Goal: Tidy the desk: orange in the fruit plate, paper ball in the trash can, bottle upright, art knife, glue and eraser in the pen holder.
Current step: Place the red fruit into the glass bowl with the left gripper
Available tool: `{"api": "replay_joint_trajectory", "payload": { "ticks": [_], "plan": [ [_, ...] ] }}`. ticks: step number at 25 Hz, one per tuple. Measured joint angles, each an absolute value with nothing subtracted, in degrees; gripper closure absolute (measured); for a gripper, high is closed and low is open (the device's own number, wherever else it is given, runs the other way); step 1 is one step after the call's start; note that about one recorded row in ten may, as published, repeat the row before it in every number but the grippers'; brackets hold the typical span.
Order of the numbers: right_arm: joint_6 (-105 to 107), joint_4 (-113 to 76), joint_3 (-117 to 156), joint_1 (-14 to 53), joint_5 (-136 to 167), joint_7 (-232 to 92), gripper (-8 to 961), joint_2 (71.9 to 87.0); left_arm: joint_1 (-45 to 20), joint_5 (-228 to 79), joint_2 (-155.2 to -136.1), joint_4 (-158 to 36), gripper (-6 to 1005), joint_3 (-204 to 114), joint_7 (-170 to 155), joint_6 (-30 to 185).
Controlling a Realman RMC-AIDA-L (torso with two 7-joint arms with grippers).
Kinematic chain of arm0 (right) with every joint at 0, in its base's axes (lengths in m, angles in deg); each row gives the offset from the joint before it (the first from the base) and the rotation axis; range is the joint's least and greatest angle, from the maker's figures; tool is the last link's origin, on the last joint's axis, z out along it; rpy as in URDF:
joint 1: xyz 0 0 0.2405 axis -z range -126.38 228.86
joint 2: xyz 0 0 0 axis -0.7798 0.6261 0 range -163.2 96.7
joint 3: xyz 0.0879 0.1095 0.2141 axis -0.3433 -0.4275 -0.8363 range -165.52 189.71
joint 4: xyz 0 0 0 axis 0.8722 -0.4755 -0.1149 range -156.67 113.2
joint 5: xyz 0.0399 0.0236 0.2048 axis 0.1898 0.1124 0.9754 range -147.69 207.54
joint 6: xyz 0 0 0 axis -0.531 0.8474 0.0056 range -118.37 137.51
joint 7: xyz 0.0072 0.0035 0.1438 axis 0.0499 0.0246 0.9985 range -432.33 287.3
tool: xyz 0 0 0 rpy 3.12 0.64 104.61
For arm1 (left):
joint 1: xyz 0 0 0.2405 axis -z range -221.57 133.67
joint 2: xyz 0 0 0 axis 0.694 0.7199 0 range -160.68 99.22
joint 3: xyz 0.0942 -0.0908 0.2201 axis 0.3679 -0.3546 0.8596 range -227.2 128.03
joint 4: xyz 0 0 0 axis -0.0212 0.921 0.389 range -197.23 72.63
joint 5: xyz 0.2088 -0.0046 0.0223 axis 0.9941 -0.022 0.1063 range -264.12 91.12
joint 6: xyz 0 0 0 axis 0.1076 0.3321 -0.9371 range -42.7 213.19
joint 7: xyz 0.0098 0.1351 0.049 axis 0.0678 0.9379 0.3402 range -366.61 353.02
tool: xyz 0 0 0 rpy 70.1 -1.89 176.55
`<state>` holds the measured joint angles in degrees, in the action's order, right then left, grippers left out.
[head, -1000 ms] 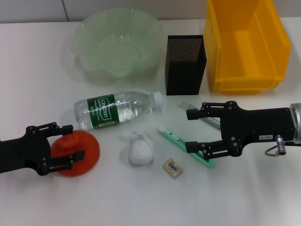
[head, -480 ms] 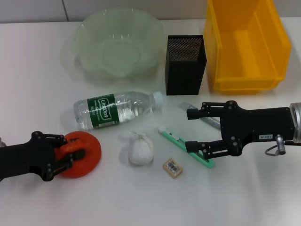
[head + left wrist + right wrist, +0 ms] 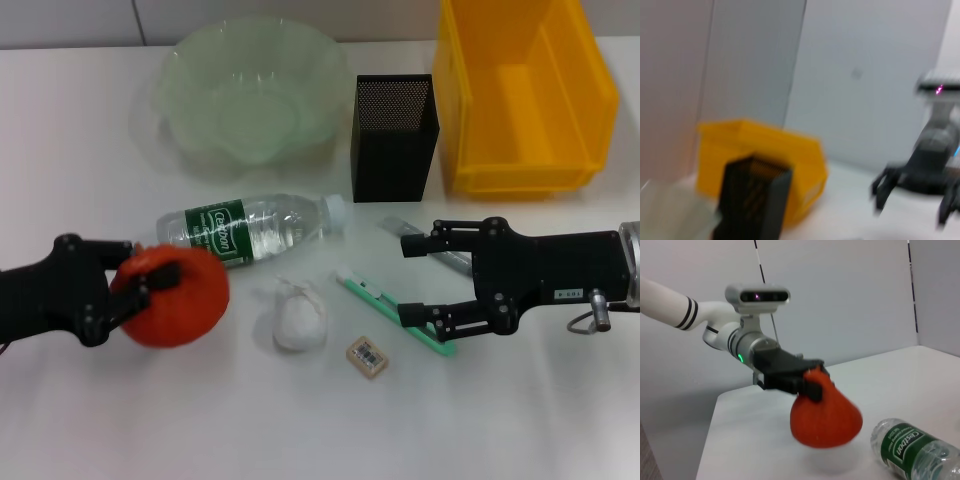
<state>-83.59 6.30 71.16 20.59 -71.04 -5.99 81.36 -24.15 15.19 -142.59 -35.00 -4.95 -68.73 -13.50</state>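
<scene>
Fruit plate (image 3: 245, 90), black mesh pen holder (image 3: 394, 135) and yellow bin (image 3: 525, 95) all hold nothing visible. Left gripper (image 3: 150, 287) has its fingers clamped on the orange (image 3: 178, 297), which sits between them and hangs clear of the counter (image 3: 300, 420) in the right wrist view (image 3: 826, 415). The bottle (image 3: 245, 230) lies on its side just beyond those fingers. Right gripper (image 3: 412, 280) hovers with fingers spread wide, gripping nothing; the green art knife (image 3: 395, 310) lies under the lower finger, the glue stick (image 3: 440, 250) by the upper finger. Paper ball (image 3: 297, 317) and eraser (image 3: 366, 356) lie between the two grippers.
</scene>
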Motion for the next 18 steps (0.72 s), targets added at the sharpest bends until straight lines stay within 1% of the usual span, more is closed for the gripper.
{"api": "replay_joint_trajectory", "payload": {
  "ticks": [2,3,4,5,8,12,18],
  "plan": [
    [-83.6,6.3,71.1,21.0,-71.1,-6.2,137,81.41,-23.8,15.1,-142.95,-35.1,824,-5.9,-69.0,-14.9],
    [-83.6,6.3,71.0,21.2,-71.0,-6.4,138,81.47,-23.4,15.1,-143.47,-35.2,828,-6.5,-69.1,-15.8],
    [-83.6,6.3,70.7,21.5,-71.0,-6.6,138,81.53,-23.4,15.1,-143.47,-35.2,832,-6.5,-69.1,-15.8],
    [-83.6,6.3,70.4,21.8,-70.9,-6.8,139,81.60,-22.7,15.0,-144.76,-35.4,835,-7.0,-69.1,-16.0],
    [-83.7,6.2,68.1,23.2,-70.7,-8.8,140,81.98,-21.4,15.1,-147.74,-35.3,851,-7.1,-68.4,-15.4],
    [-84.3,6.1,64.5,25.4,-70.6,-11.4,140,82.63,-20.3,15.2,-148.68,-35.6,881,-7.2,-67.2,-13.8],
    [-85.0,5.5,62.6,26.7,-70.5,-13.2,140,83.18,-19.3,15.0,-148.96,-36.3,922,-7.3,-67.3,-11.6]
  ]
}}
